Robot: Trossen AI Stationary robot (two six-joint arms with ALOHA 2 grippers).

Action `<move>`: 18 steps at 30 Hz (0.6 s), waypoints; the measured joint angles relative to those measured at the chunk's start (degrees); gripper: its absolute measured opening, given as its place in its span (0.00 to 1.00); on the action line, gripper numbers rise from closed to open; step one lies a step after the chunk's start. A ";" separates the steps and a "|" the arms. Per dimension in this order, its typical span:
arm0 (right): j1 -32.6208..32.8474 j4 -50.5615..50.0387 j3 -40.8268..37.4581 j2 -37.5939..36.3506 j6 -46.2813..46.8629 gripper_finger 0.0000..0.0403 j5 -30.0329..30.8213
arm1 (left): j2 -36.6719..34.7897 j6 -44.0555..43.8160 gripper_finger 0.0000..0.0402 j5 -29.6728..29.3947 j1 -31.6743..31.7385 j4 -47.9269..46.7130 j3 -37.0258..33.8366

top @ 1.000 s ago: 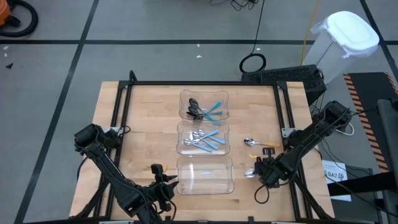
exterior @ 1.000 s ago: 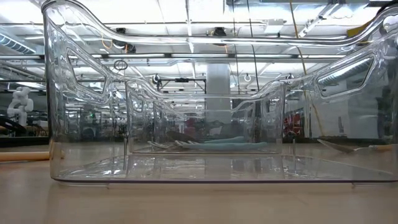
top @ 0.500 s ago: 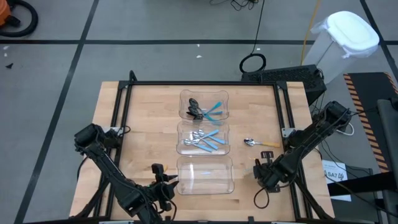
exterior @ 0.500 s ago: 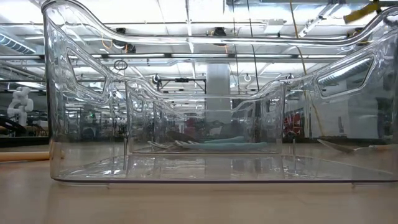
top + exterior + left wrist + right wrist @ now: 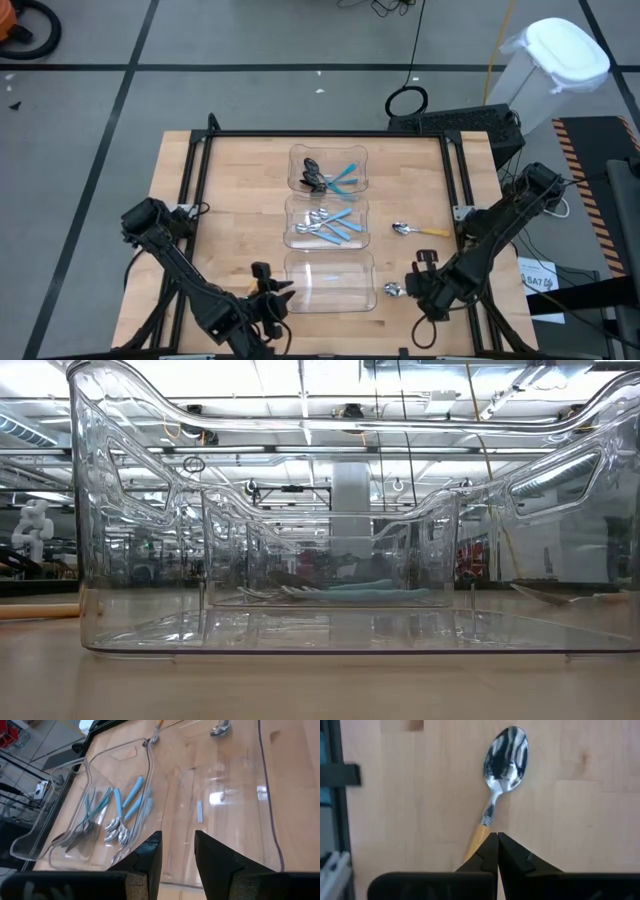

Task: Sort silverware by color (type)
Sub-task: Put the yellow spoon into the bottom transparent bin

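Note:
Three clear bins stand in a column mid-table. The far bin (image 5: 328,172) holds dark-bowled spoons with blue handles. The middle bin (image 5: 327,222) holds silver spoons with blue handles (image 5: 125,810). My right gripper (image 5: 410,288) is just right of the near bin (image 5: 330,281) and is shut, empty, above a silver spoon with an orange handle (image 5: 506,752). Its bowl (image 5: 393,290) points toward that bin. Another orange-handled spoon (image 5: 415,231) lies flat on the table, right of the middle bin. My left gripper (image 5: 175,855) is open at the near bin's near-left corner. My right gripper holds its two shut fingertips above the spoon's orange handle (image 5: 479,839), some way behind the neck. The fingers come from the table's right and run roughly along the handle. The bowl lies ahead of them toward the near bin, on the table.
A black frame (image 5: 190,200) runs around the wooden table top. The near bin's clear wall (image 5: 330,510) fills the low view. Bare wood lies left of the bins and along the far edge.
My right gripper, now shut and empty above the orange-handled spoon, has moved toward the table's near edge and a little left, closer to the near bin's right wall. The spoon has shifted the same way on the table. My left arm has shifted slightly to the right.

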 joint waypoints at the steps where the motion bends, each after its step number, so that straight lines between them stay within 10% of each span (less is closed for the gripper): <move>1: 0.03 0.64 -0.29 0.00 1.10 0.00 0.02 | 0.00 0.40 0.29 -0.01 0.02 0.41 0.00; 18: 4.36 3.15 -1.53 8.20 15.79 0.40 0.89 | 0.00 0.62 0.29 -0.01 0.00 0.70 0.00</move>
